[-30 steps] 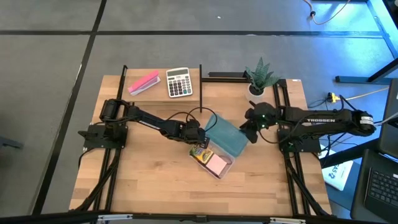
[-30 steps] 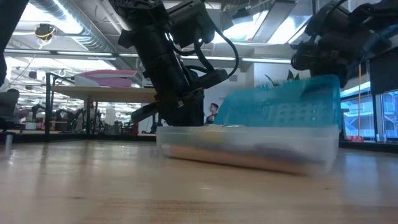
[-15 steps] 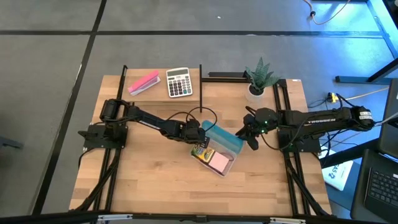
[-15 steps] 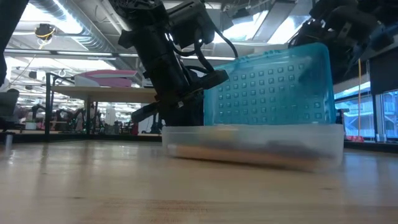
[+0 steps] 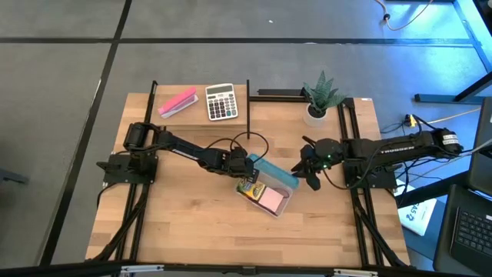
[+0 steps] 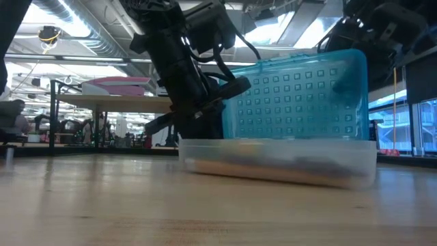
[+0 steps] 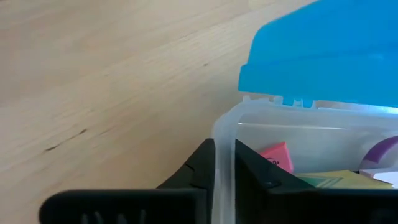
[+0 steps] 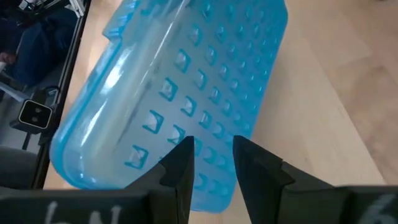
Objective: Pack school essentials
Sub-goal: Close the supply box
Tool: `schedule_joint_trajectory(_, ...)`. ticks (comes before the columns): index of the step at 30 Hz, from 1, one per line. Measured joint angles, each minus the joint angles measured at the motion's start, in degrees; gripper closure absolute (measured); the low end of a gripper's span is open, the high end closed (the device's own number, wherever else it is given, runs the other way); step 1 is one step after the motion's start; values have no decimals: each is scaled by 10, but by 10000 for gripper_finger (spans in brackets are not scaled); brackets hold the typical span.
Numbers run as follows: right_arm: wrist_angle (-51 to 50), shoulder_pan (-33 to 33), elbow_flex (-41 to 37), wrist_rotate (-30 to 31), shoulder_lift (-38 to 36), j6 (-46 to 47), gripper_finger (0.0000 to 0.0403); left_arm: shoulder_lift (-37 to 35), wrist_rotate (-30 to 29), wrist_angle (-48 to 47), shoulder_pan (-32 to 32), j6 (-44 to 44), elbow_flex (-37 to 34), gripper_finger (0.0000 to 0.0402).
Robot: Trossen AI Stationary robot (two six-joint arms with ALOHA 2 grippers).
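Standing nearly upright now, the blue lid [image 6: 300,96] has swung up towards the clear box [image 5: 269,201], still exposing the packed crayons [image 5: 247,189] and notepad [image 5: 267,201] at mid-worktop [image 5: 184,223]. The left gripper [image 7: 224,168] pinches the box's rim, jaws almost closed. The right gripper [image 8: 211,163], narrowly parted, is against the lid's outer side.

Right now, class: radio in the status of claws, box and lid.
Left claw shut on clear box wall. Right claw against blue lid, raised on edge. Supplies inside. Nothing blocking.
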Motion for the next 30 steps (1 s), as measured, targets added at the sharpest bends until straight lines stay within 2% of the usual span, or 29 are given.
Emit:
schedule_joint_trajectory(13, -1, 0, 0, 0, 21, -1, 289, 1, 0, -2, 0, 5, -1, 289)
schedule_joint_trajectory(24, -1, 0, 0, 0, 21, -2, 289, -4, 32, 0, -1, 23, -1, 285)
schedule_joint_trajectory(30, -2, 0, 0, 0, 21, -2, 289, -4, 26, 0, -11, 23, -1, 285)
